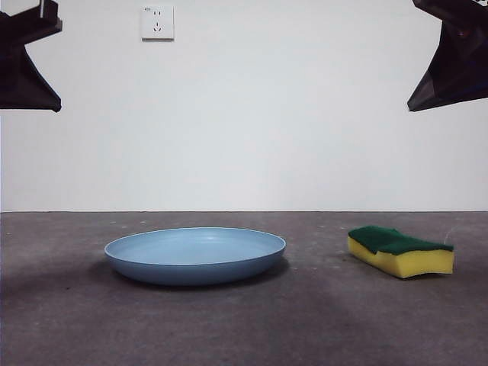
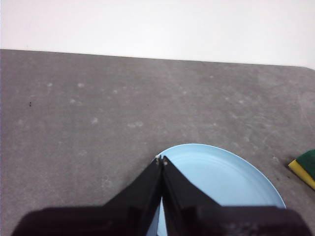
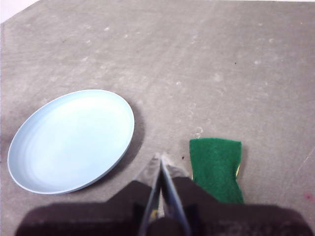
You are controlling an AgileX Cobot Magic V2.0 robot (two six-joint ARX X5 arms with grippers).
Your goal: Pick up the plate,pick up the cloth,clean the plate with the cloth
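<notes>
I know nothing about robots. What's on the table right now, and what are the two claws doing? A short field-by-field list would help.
Plate: round light-blue plastic plate, lying flat on the grey table, nothing in it
Sponge: small yellow foam sponge with green scouring top, green side up, beside the plate, not touching it
Left gripper: shut, raised above the plate's edge, holding nothing
Right gripper: shut, raised between plate and sponge, holding nothing
Progress: nothing picked up yet

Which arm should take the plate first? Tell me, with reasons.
Left. The left hand, jaws shut, hangs above the plate near its rim. The right hand, also shut, hangs between plate and cloth, nearer the cloth, so it probably suits that instead.
</notes>
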